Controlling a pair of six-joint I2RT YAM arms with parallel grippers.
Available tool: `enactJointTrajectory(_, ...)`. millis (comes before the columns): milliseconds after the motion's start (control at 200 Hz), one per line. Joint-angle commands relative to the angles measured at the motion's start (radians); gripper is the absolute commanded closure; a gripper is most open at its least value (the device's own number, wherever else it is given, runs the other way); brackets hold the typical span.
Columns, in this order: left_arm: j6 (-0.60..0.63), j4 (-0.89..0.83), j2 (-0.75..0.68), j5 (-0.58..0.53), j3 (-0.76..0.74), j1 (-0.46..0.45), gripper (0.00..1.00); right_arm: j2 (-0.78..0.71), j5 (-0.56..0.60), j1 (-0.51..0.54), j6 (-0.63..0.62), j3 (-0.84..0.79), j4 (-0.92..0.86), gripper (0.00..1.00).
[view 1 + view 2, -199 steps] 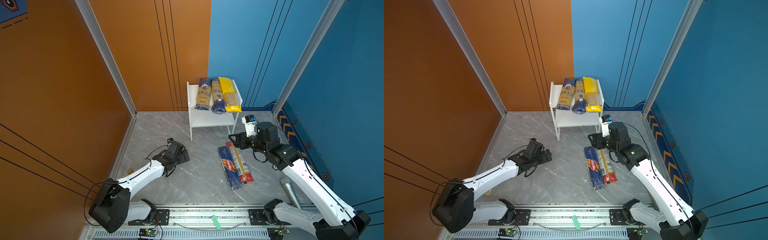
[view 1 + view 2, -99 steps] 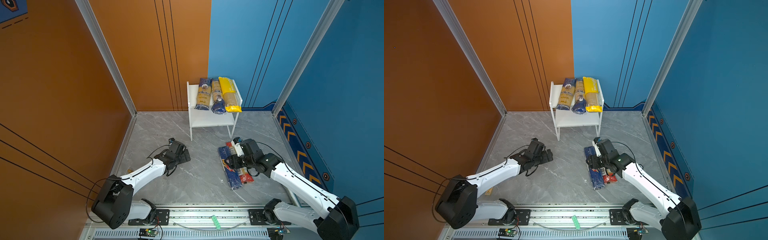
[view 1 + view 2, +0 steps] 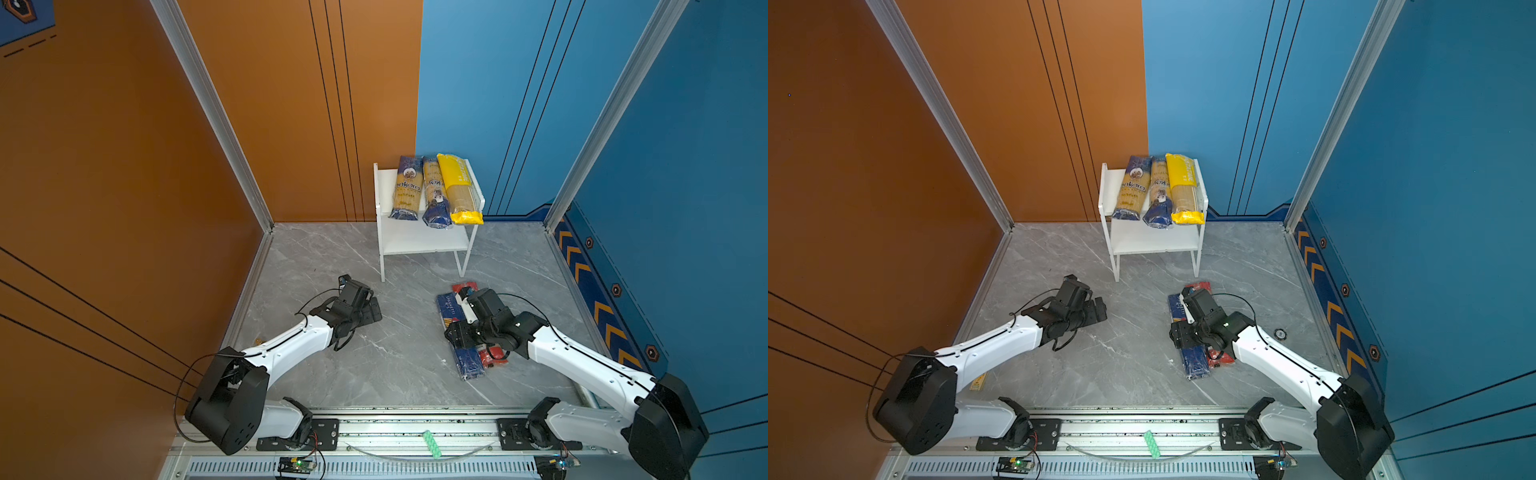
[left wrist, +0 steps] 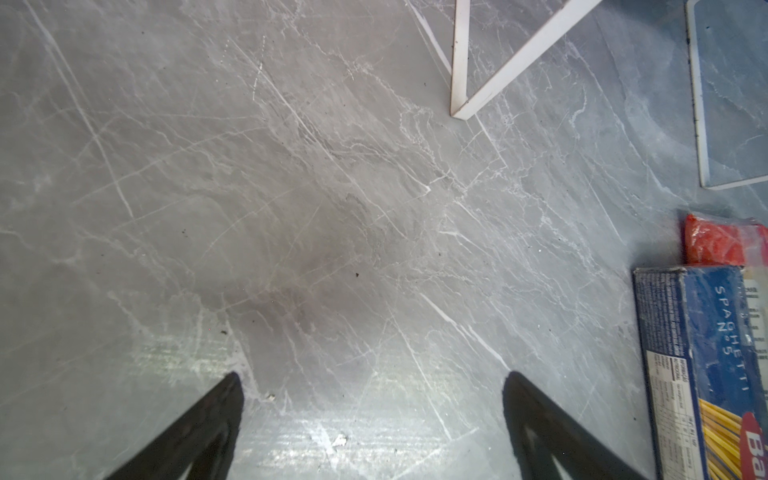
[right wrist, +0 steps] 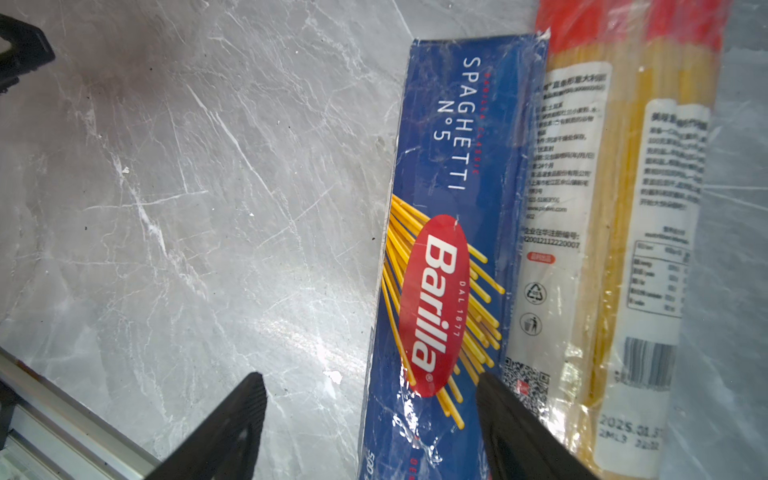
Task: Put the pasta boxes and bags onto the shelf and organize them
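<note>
my right gripper [image 5: 370, 376] hangs spread wide, the barilla pack [image 5: 449, 166] between its jaws, the red-ended pack [image 5: 623, 208] just beyond; my left gripper [image 4: 372, 374] gapes above grey floor [image 4: 291, 208]

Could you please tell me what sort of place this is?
Probably a staged robot test cell, not a real kitchen: orange wall panels between aluminium posts, a mounting rail along the front, and a lone white shelf holding spaghetti packs.

The Barilla pack [image 5: 457, 145] is dark blue — the floor [image 5: 166, 187] grey, white-veined
</note>
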Motion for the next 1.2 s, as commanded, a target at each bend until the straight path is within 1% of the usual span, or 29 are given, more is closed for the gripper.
enactJointTrajectory(0,-0.006,-0.014,0.005,0.014,0.023,-0.005,0.02,0.017,0.061,0.013,0.011,-0.022,-0.028,0.22)
enactJointTrajectory(290,-0.006,-0.01,0.02,0.022,0.027,-0.007,0.02,0.013,0.116,0.032,0.047,-0.071,-0.074,0.22)
enactJointTrajectory(466,-0.006,-0.007,0.027,0.025,0.028,-0.01,0.02,0.045,0.094,0.033,0.058,-0.087,-0.068,0.21)
enactJointTrajectory(691,-0.006,-0.008,0.018,0.021,0.018,-0.012,0.02,0.137,0.075,0.051,0.069,-0.089,-0.005,0.21)
enactJointTrajectory(826,-0.006,-0.008,0.013,0.016,0.016,-0.01,0.02,0.21,0.072,0.06,0.071,-0.066,0.031,0.21)
enactJointTrajectory(846,-0.006,-0.008,0.014,0.015,0.014,-0.01,0.02,0.221,0.071,0.09,0.071,-0.061,0.038,0.21)
enactJointTrajectory(971,-0.004,-0.009,0.013,0.017,0.015,-0.01,0.02,0.295,0.057,0.108,0.074,-0.015,0.081,0.21)
enactJointTrajectory(1197,-0.004,-0.018,0.002,0.011,0.01,-0.007,0.02,0.456,0.055,0.133,0.062,0.135,0.114,0.22)
